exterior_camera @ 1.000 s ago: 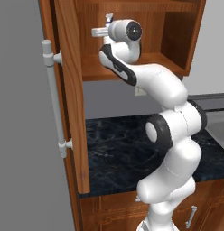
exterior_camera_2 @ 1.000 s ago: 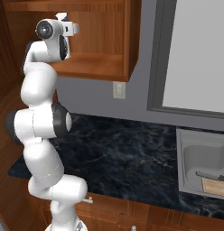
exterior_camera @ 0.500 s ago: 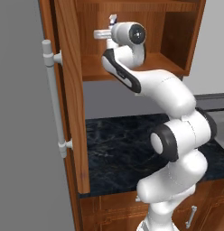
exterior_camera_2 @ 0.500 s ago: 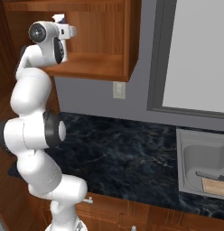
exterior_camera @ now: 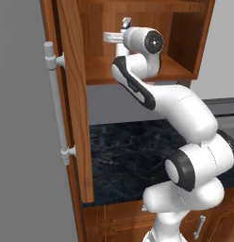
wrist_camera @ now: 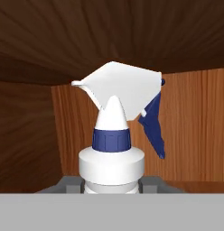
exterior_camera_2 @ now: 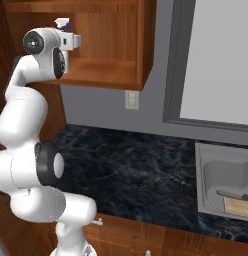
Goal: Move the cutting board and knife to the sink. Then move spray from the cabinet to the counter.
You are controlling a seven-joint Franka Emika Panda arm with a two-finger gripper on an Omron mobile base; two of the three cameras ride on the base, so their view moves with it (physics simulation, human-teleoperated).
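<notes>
One spray (wrist_camera: 114, 135) held in one cabinet (exterior_camera: 184, 42) — board and knife already in the sink.

The gripper (wrist_camera: 112, 182) is clenched on the spray bottle's body, both up inside the open cabinet above its shelf; the bottle stands upright, with a blue collar and blue trigger. One door (exterior_camera: 71, 94) with one silver bar handle (exterior_camera: 57, 104) hangs open at the left. One sink (exterior_camera_2: 216, 175) at the right holds one board (exterior_camera_2: 238, 206) and one knife (exterior_camera_2: 236, 196) lying on it — the black counter (exterior_camera_2: 131, 170) runs between.
</notes>
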